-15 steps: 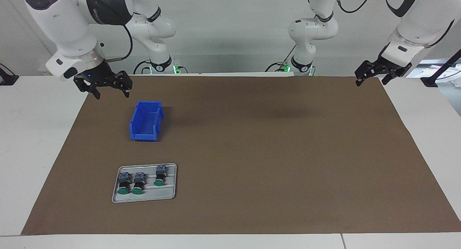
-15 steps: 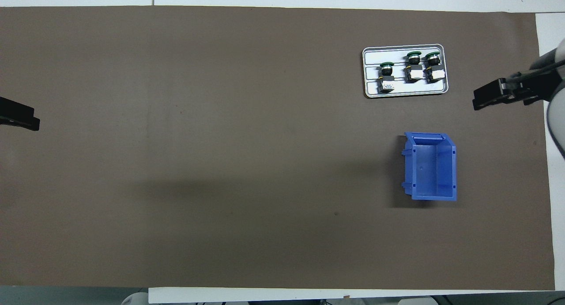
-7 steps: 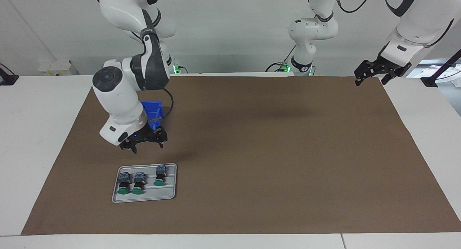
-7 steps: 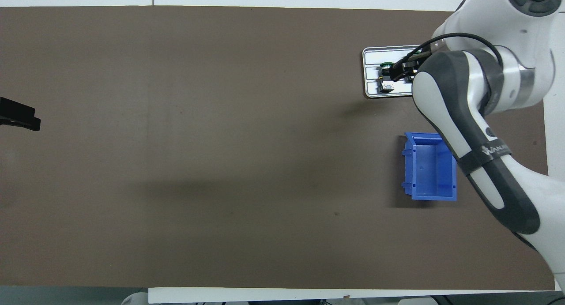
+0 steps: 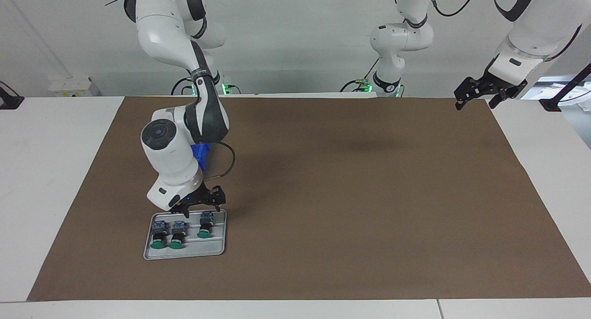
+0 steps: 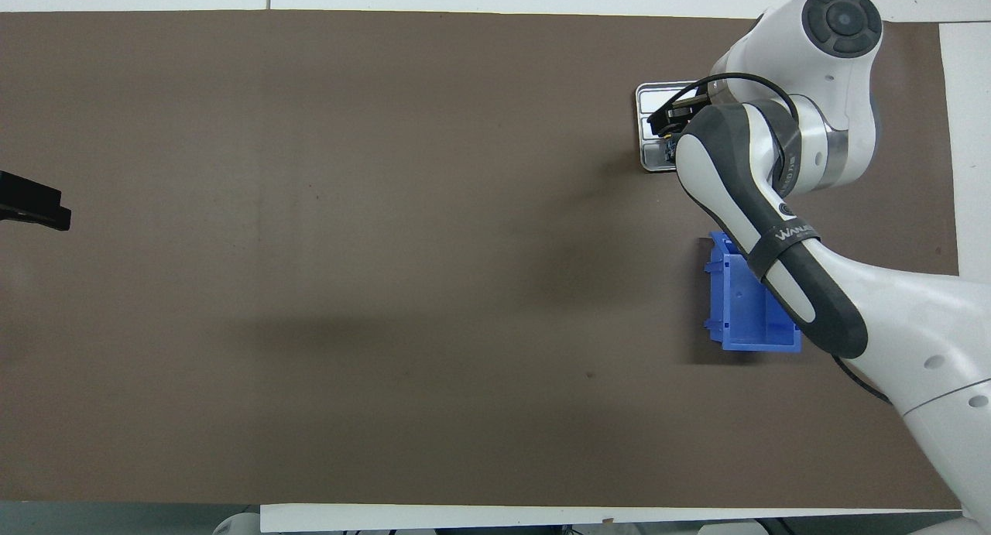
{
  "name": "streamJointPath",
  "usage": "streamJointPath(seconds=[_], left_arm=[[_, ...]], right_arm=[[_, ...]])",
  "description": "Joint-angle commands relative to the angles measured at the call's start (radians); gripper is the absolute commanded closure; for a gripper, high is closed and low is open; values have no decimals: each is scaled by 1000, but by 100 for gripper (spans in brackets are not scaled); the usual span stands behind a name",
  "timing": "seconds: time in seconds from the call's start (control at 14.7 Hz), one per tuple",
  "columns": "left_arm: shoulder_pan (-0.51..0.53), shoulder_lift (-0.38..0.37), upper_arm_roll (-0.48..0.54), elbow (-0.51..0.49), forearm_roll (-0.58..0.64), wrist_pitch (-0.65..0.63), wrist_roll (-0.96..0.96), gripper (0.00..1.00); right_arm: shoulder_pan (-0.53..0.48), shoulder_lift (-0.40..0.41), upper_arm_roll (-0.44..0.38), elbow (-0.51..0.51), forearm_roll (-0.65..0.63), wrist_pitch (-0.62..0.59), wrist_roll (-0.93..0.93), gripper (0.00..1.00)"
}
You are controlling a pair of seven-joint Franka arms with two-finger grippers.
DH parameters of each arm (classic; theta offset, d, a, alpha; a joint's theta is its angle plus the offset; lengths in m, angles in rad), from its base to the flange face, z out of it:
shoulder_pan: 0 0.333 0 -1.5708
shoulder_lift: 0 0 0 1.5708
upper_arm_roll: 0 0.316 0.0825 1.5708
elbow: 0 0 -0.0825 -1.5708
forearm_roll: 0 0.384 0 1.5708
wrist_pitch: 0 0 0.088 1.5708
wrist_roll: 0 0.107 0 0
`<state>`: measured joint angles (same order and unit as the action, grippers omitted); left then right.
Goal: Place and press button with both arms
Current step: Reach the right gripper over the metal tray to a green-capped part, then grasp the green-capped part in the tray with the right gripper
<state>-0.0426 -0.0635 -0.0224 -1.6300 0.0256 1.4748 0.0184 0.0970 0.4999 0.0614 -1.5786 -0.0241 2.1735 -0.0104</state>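
On the grey tray (image 5: 217, 249), three green-capped buttons (image 5: 205, 225) lie side by side.
Right gripper (image 5: 199, 210) hangs over the middle of the tray, arm bent steeply down, fingers apart, holding nothing. Left gripper (image 5: 475, 100) waits raised over the surface's (image 5: 369, 194) side edge, fingers spread, empty.

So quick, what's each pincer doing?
Left pincer: open, empty, waiting over the mat's edge.
Right pincer: open, empty, over the tray.
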Motion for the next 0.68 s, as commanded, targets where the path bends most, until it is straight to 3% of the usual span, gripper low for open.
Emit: streamJointPath(seconds=[0.0,0.34,0.61], left_arm=[[6,-36,1,-42,-10,9,12,0],[1,-36,1,-47,-10,9,-2,0],[1,-36,2,-45,-10,10,-3,0]], right_arm=[[-22,41,8,-20,-11,83,12,11],[-26,42,8,-130,-10,230,21,15],[-37,39,8,-132,-10,220,21,22]])
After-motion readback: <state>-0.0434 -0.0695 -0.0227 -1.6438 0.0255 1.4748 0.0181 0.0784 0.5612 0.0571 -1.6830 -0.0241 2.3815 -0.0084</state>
